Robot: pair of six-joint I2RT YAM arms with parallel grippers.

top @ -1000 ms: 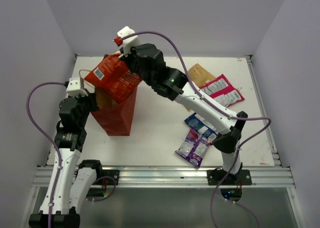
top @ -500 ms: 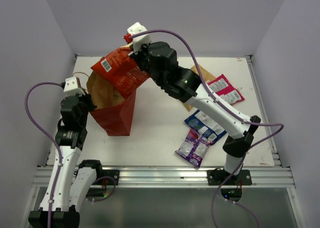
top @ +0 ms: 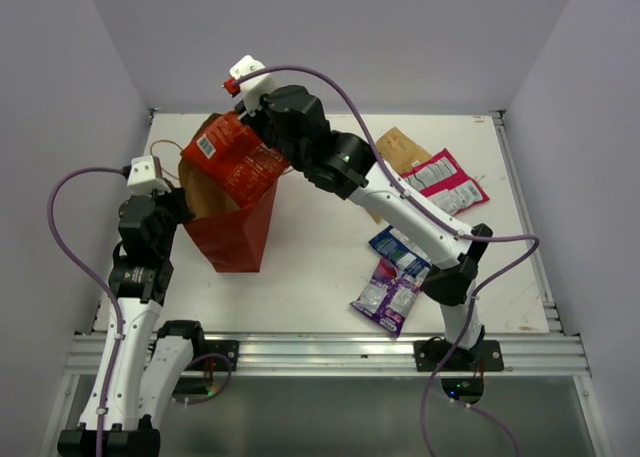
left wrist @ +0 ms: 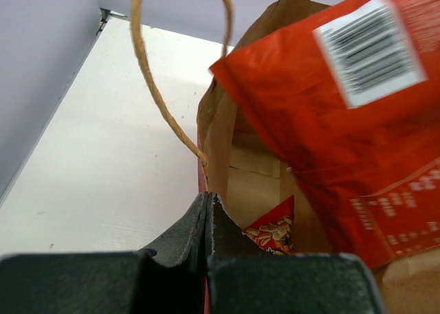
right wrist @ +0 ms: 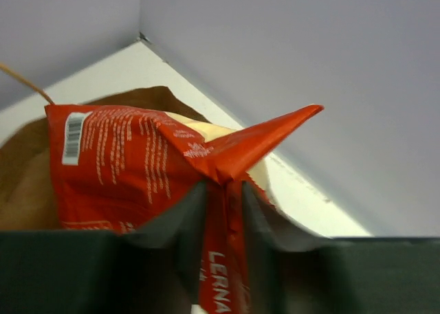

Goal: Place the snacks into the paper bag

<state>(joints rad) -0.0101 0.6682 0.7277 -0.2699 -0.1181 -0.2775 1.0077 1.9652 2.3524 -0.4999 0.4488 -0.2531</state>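
Observation:
The red paper bag [top: 235, 235] stands open at the table's left, its brown inside showing. My left gripper [top: 187, 201] is shut on the bag's left rim [left wrist: 206, 183], below a cord handle [left wrist: 157, 87]. My right gripper [top: 263, 137] is opening at a corner of the large orange-red packet [top: 230, 160], which hangs tilted over the bag's mouth. In the right wrist view the fingers stand slightly apart on either side of its seam [right wrist: 224, 211]. The small red triangular packet [left wrist: 275, 229] lies inside the bag. The tan-brown [top: 397, 149], pink-magenta [top: 444, 182], blue-white [top: 404, 253] and purple-silver [top: 388, 295] packets lie on the table's right.
The white table [top: 320, 267] is walled by lilac panels at the back and sides. A metal rail [top: 330, 352] runs along the near edge, by both arm bases. The right arm [top: 400, 202] stretches over the table's middle, above the tan-brown packet.
My right gripper swung up and right with the orange-red packet, then came back left and down over the bag's mouth. The left gripper kept its hold on the rim.

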